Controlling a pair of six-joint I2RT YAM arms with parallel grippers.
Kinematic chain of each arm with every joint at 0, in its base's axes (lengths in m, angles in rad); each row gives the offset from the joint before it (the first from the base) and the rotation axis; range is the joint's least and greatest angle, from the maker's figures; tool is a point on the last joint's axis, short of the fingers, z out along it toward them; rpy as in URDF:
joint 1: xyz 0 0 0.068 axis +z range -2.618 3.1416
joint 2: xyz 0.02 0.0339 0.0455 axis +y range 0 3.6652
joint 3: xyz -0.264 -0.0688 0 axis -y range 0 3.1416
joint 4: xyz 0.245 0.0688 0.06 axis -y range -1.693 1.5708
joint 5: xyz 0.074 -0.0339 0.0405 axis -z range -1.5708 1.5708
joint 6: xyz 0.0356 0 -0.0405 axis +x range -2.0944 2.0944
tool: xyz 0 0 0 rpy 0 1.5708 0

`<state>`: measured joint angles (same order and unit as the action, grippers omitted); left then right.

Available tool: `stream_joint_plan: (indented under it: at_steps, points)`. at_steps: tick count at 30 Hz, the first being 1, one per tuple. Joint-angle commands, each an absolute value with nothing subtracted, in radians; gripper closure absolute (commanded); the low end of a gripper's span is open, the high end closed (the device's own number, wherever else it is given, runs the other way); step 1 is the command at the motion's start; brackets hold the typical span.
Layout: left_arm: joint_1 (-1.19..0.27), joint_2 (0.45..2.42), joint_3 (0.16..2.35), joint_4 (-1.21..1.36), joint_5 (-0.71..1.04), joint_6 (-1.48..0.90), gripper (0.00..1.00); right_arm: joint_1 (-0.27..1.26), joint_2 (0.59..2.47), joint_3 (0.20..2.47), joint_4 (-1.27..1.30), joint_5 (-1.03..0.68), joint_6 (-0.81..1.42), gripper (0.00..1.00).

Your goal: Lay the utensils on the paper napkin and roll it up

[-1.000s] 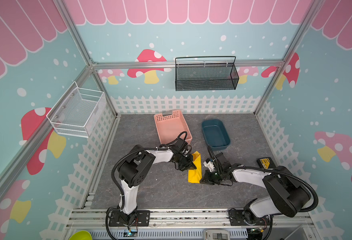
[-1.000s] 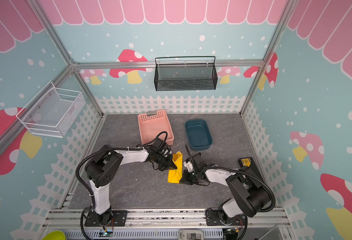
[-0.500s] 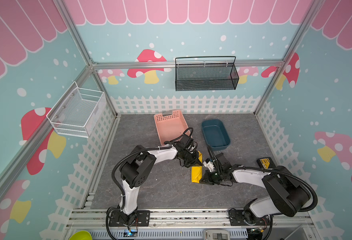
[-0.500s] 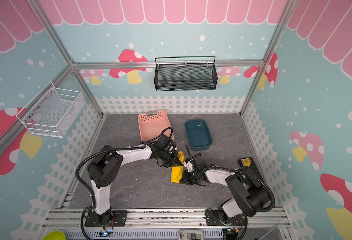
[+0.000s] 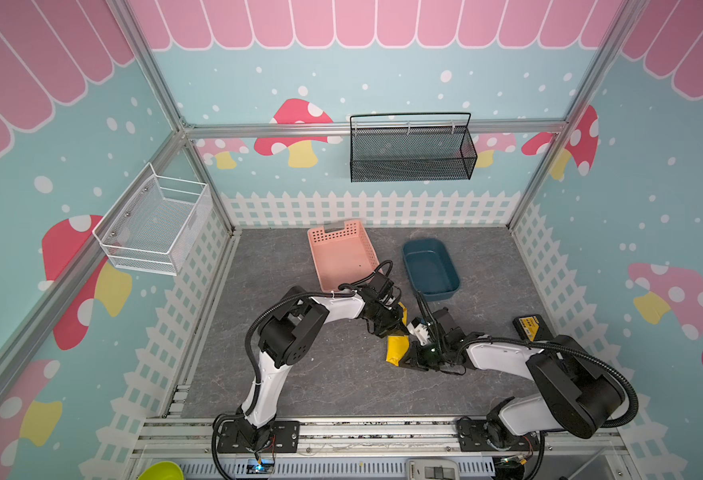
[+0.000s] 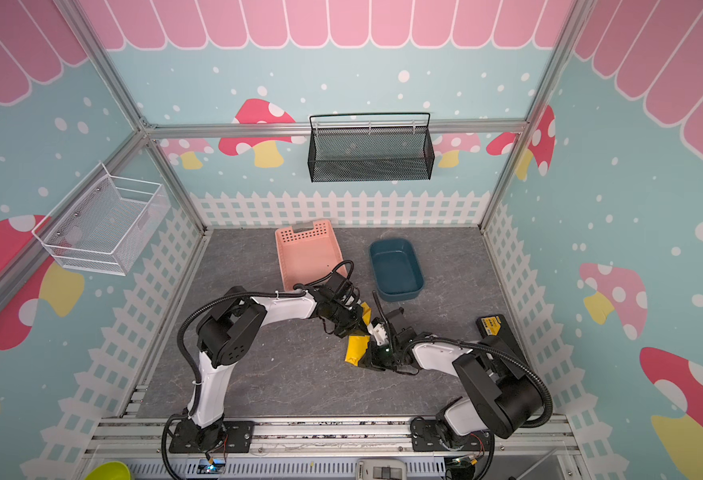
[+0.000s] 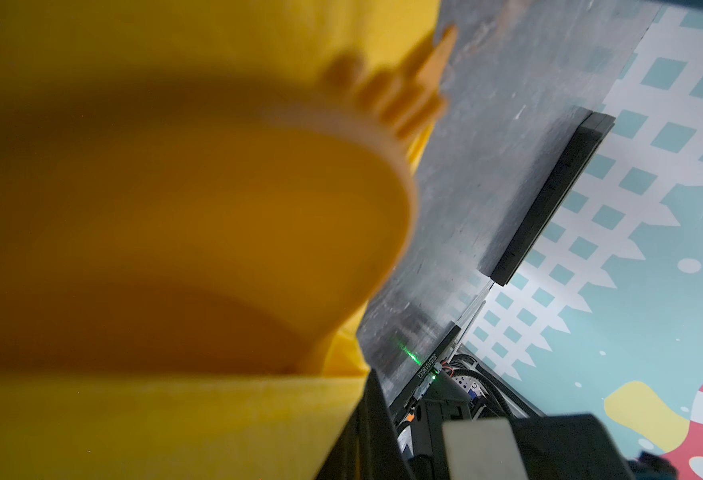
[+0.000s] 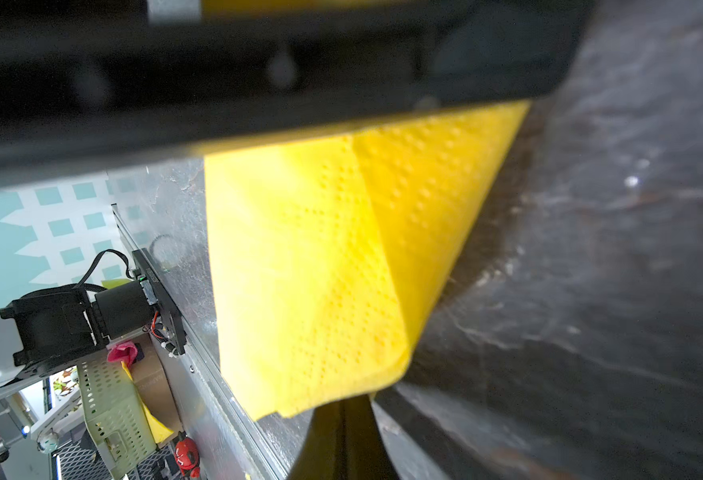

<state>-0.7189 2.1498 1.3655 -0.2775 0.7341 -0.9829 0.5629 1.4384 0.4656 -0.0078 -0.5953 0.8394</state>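
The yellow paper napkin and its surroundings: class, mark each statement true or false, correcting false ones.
1. The yellow paper napkin is folded over, not spread flat. True.
2. In the left wrist view, orange-tan fork tines poke out of it. True.
3. It lies inside the pink basket. False: it is on the grey table, outside the pink perforated plastic basket.
4. The mesh basket stands on the table. False: the black wire-mesh basket hangs on the back wall.

left hand (image 5: 396,329): closed, low, reaching to centre | right hand (image 5: 404,360): closed, low, alongside
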Motion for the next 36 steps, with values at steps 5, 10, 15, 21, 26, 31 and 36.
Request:
stream_joint_plan:
  at_steps: [5,10,15,21,26,31,36]
  points:
    - [-0.733,2.174,1.332,-0.152,0.719,-1.075,0.97,0.56,1.407,0.445,-0.112,-0.494,0.854,1.0]
    - [-0.728,2.16,1.256,-0.036,0.681,-1.145,0.97,0.546,1.362,0.467,-0.142,-0.458,0.862,1.0]
    - [-0.716,2.141,1.167,0.123,0.646,-1.245,0.97,0.519,1.295,0.455,-0.138,-0.446,0.896,1.0]
    - [-0.712,2.123,1.134,0.186,0.619,-1.276,0.97,0.491,1.244,0.408,-0.042,-0.504,0.973,0.99]
    - [-0.708,2.113,1.105,0.216,0.612,-1.289,0.97,0.487,1.233,0.332,0.056,-0.542,1.052,1.0]
    - [-0.706,2.121,1.085,0.275,0.626,-1.324,0.97,0.484,1.257,0.282,0.187,-0.58,1.105,1.0]
    - [-0.706,2.114,1.079,0.278,0.632,-1.326,0.97,0.481,1.276,0.259,0.297,-0.595,1.164,1.0]
